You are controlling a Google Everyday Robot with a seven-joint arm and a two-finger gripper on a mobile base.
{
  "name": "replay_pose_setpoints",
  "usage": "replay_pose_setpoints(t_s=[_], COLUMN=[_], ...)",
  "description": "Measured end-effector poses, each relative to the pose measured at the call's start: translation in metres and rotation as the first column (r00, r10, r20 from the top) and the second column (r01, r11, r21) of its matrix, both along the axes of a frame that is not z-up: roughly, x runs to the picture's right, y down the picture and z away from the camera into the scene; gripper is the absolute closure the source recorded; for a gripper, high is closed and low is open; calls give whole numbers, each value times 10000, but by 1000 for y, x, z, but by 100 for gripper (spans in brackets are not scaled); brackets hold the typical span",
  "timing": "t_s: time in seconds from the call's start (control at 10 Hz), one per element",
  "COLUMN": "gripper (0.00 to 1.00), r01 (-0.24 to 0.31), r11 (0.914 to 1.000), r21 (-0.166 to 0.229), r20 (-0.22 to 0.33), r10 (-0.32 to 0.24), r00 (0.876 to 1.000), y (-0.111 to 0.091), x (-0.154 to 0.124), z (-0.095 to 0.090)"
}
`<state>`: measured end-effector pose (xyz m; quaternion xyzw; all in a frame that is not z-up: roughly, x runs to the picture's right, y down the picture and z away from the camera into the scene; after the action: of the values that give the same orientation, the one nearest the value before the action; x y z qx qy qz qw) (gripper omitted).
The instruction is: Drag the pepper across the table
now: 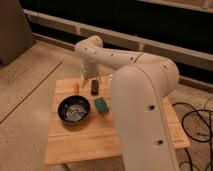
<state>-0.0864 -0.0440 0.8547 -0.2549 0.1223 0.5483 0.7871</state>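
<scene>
Camera view: the table, a rectangular top of light wooden planks, was seen from above and slightly to one side, standing on a speckled floor. The robot's white arm filled much of the right half of the picture and hid part of the tabletop. It was bent at an elbow over the far side of the table and turned downward from there.

The gripper was held well above the far edge of the table. Its fingers were set apart, and nothing was seen clamped between them.

The pepper, small and red-orange, was lying on the wood near the far left corner. It was just beside the gripper, on its left in the picture, and it was not touched by a finger.

A small dark object was stood just on the other side of the gripper, so that the gripper was seen between it and the pepper. A dark bowl was set nearer the camera than the pepper, apart from it. A green block was laid just to the right of the bowl, close beside the arm. Dark cables were looped on the floor at the right, close to the table.
</scene>
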Motion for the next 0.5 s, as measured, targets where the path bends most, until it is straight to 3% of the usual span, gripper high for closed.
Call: replay_pose_setpoints(t_s=[0.1,0.2,0.4,0.5], gripper=[35,35,35,35], r01=[83,491,955,1198], r11=[9987,9912,9842,9832], r21=[511,1229,1489,1376], r20=[373,1228,2108,2563], r10=[-102,-643,-1260,-1522], r00=[9993,9904,9694,9545], y=[-11,-23,-19,-11], x=[-13,-46,-81,-100], z=[5,8,13,18])
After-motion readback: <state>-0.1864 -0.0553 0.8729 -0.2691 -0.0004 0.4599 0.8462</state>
